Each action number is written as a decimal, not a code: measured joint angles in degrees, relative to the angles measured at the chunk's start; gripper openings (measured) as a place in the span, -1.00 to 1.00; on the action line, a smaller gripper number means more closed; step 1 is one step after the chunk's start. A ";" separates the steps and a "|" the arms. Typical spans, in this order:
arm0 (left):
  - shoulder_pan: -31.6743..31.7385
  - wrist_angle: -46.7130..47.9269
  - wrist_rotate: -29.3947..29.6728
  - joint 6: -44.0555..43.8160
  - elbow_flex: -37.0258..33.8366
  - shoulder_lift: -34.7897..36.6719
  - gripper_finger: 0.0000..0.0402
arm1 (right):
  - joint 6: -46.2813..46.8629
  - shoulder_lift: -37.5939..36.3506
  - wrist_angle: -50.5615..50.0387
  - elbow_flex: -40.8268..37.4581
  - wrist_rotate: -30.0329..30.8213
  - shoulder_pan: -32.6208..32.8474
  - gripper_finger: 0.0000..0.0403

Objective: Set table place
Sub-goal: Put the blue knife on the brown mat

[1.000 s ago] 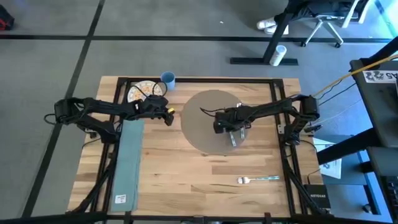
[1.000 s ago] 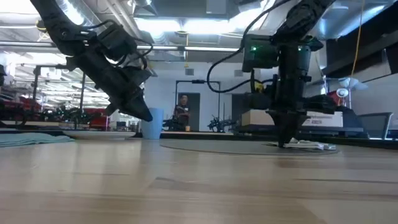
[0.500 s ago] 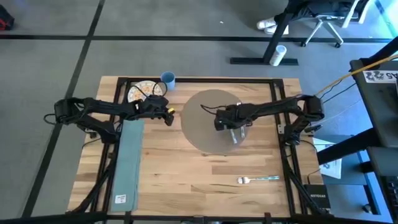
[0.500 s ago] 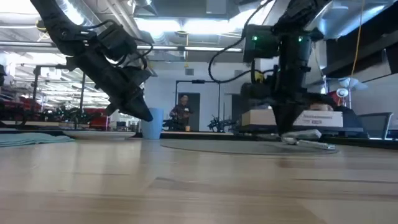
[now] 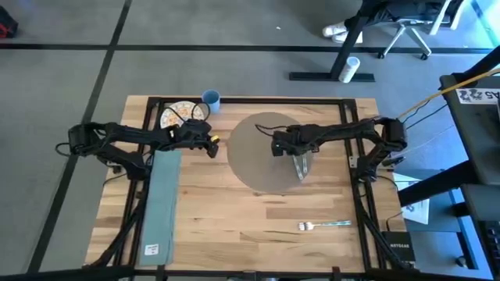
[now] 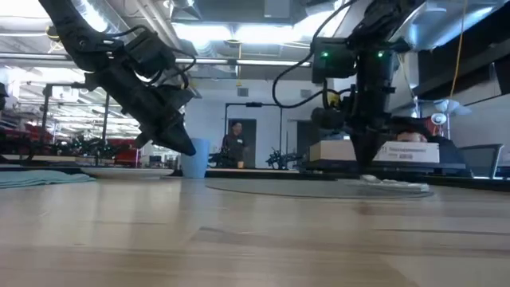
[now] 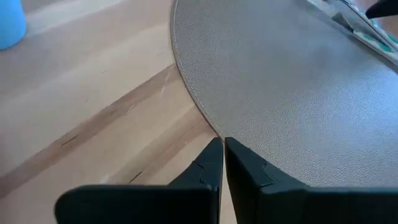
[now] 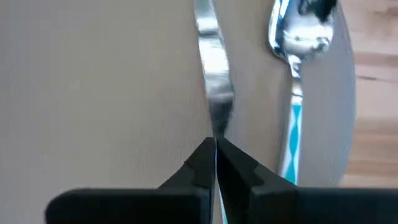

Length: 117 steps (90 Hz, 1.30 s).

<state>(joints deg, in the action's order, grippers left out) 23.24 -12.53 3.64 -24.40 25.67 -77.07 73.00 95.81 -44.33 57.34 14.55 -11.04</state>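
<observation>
— Over on the right?
— Dark two-finger right gripper [image 5: 299, 157] over the right half of the large flat round grey-brown placemat [image 5: 254, 168], fingers [image 8: 202, 163] pressed together, tips at the handle end of a silver table knife [image 8: 211, 56]. Clamped on the knife or only touching: cannot tell. Just beside the knife, a silver spoon with a teal-patterned handle [image 8: 296, 68], both flat on the mat near its right edge.

— And the mat itself?
— Near the middle of the large light-wood butcher-block table [image 5: 234, 226], a little toward the far side. Bare wood all round its rim.

— Left side?
— Dark left gripper [image 5: 212, 145] hanging just off the mat's left edge, tilted down, above the wood. Fingers [image 7: 208, 167] closed, nothing between them; mat rim just beyond the tips in the wrist view.

— Free space?
— Wide bare planks along the near half of the table, broken only by a silver fork [image 5: 323, 225] lying well apart from the mat, toward the near right. Along the left edge, a long teal cloth napkin [image 5: 160, 204]. At the far left corner, a small colourful patterned plate [image 5: 173, 114] and a light blue cup [image 5: 210, 99], close together, apart from the mat.
</observation>
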 joint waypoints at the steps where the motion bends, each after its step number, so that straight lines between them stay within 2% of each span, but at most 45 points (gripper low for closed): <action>1: 0.00 0.00 0.00 0.00 0.00 0.00 -1.00 | -0.03 0.00 0.04 0.00 0.00 -0.01 -1.00; 17: 0.00 0.00 0.00 0.15 0.00 -0.01 -1.00 | -0.22 0.00 -1.17 0.00 -1.33 0.01 -0.95; 47: 0.00 0.11 0.00 0.15 0.00 0.01 -1.00 | -0.46 -0.02 -2.85 0.00 -4.41 0.08 -0.65; 64: 0.00 0.24 0.00 0.15 0.00 0.01 -1.00 | -2.13 -0.04 -2.96 0.00 -4.10 0.08 -0.62; 74: 0.00 0.50 0.00 0.13 0.00 0.01 -1.00 | -2.88 -0.04 -2.83 0.00 -2.20 0.07 -0.67; 89: 0.00 0.48 0.00 0.13 0.00 0.01 -1.00 | -6.96 -0.04 0.47 0.00 0.68 -1.82 -0.93; 97: 0.00 0.48 0.00 0.13 0.00 -0.01 -1.00 | -10.11 0.01 3.12 0.00 1.93 -3.51 -0.97; 109: 0.00 0.48 0.00 0.13 0.00 -0.01 -1.00 | -14.75 1.66 5.85 -0.02 1.20 -6.56 -0.99; 117: -0.02 0.63 0.00 0.24 0.00 0.01 -1.00 | -16.71 3.10 6.76 -0.03 -2.16 -7.67 -0.99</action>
<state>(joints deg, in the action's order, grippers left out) 23.22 -11.90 3.64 -24.16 25.67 -77.06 56.29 98.91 -37.57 57.31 12.39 -18.71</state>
